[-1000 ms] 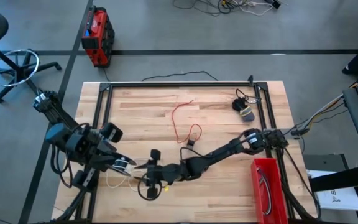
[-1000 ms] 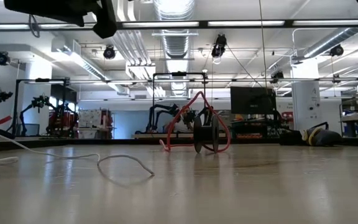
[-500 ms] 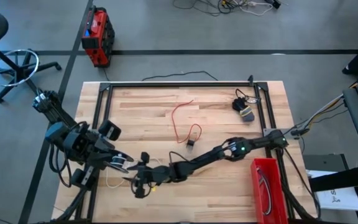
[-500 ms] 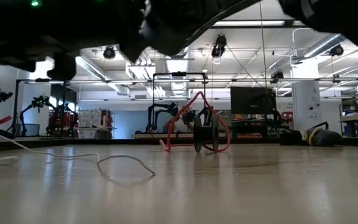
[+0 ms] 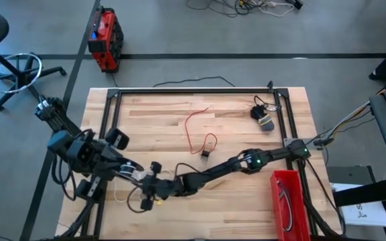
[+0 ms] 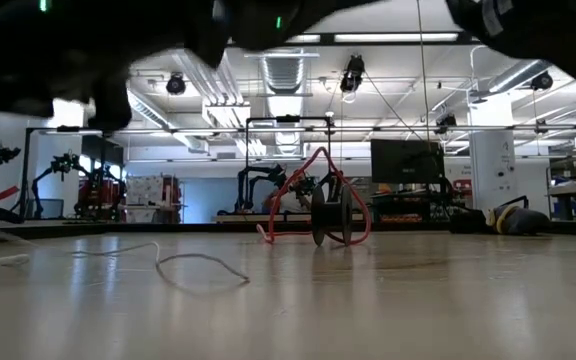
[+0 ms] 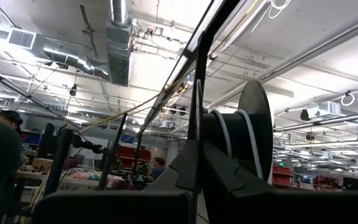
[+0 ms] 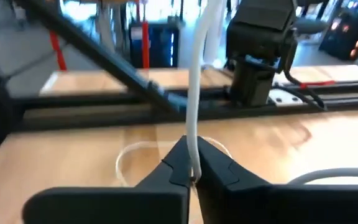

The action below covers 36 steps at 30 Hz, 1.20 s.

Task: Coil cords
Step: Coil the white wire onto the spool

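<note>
I'm mid-wind near the tabletop's front-left corner: right gripper [image 8: 190,169] pinches the thin white cord [image 8: 196,93]; left gripper [image 7: 199,163] clamps a black spool [image 7: 244,134]. Next wrap needs tension.

You get even, bright overhead light on the table [image 5: 246,194], with only soft shadows. Level across the table, dark blurred arm shapes fill the top while ceiling strip lights [image 6: 388,38] glare behind. From the left wrist, bright ceiling lamps silhouette the fingers. From the right wrist, the background is soft and washed out.
</note>
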Tool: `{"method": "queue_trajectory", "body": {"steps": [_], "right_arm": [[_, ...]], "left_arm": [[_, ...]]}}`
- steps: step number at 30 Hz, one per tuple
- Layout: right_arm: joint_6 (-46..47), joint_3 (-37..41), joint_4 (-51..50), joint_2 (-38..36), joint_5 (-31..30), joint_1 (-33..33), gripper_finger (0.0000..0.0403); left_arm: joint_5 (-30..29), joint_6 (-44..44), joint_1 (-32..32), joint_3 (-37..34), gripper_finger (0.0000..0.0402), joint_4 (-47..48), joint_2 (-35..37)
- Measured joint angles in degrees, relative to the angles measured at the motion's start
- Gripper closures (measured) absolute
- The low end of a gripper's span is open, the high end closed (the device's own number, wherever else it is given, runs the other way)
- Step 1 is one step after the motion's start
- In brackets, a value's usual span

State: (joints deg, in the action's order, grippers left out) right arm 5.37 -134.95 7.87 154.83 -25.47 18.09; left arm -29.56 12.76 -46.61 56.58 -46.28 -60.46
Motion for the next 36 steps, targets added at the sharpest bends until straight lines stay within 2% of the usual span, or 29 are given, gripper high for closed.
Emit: {"method": "queue_trajectory", "body": {"steps": [7,11,15,20,25,30,36], "right_arm": [[1.21,0.13,-27.61,-8.35,-1.54,3.04,0.0402],[4.1,-0.05,-47.97,-14.19,-1.0,5.77,0.0402],[11.91,-0.12,-72.6,-18.92,-0.89,9.24,0.0403],[26.46,0.18,-98.62,-20.25,0.31,13.75,0.0403],[28.6,6.94,-92.0,-22.31,5.61,18.56,0.0403],[39.97,13.85,-97.75,-22.7,7.88,22.09,0.0403],[51.92,25.36,-97.78,-25.0,15.98,28.47,0.0403]], "left_arm": [[-1.56,0.56,-0.09,0.0,0.0401,0.63,1.93],[-2.44,1.31,-0.09,0.0,0.0401,0.85,3.28],[-4.7,3.84,-0.09,0.0,0.0401,0.87,4.94],[-6.67,8.02,-0.07,0.57,0.0401,0.56,7.39],[-10.2,14.24,-0.02,3.02,0.0401,0.64,9.0],[-13.73,19.53,-0.07,6.29,0.0401,2.73,10.07],[-16.48,23.25,-0.06,10.21,0.0401,7.02,10.09]]}}
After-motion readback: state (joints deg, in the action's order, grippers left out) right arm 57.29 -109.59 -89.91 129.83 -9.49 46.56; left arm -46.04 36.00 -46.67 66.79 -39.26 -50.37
